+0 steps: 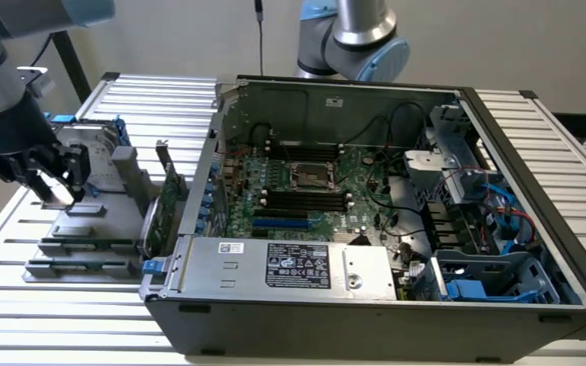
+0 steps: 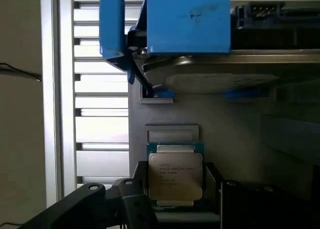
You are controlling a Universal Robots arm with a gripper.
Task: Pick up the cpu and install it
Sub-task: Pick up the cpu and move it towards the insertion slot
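1. Gripper (image 1: pixel 57 187) hangs over the grey parts holder (image 1: pixel 94 229) on the slatted bench (image 1: pixel 69 320). It is at the exterior view's left, well apart from the open PC case (image 1: pixel 375 313).
2. Fingers (image 2: pixel 136 201) are closed on the cpu (image 2: pixel 175 175) — one black finger against each side edge, silver top facing the wrist camera. Judging from both views, the chip is lifted just clear of its pocket (image 2: pixel 172 131) in the holder.
3. Hard drive in blue frame (image 2: pixel 187 21) stands just beyond the pocket. Memory sticks (image 1: pixel 85 245) lie at the holder's near end.
4. CPU socket (image 1: pixel 308 177) sits mid-motherboard (image 1: pixel 359 164), inside the case.
5. Risk: the grip is on thin edges only, so a bump could make the chip slip or twist. The case wall stands between holder and socket.
6. Risk: a tilted or wrongly turned chip would seat badly — likely bent contacts.
7. Hard to tell:
   - the far finger's contact is lost in the dark
   - the cpu's near edge is cut off by finger parts
   - its print is unreadable and its underside is hidden
   - I can't tell whether the socket is empty or its latch is open
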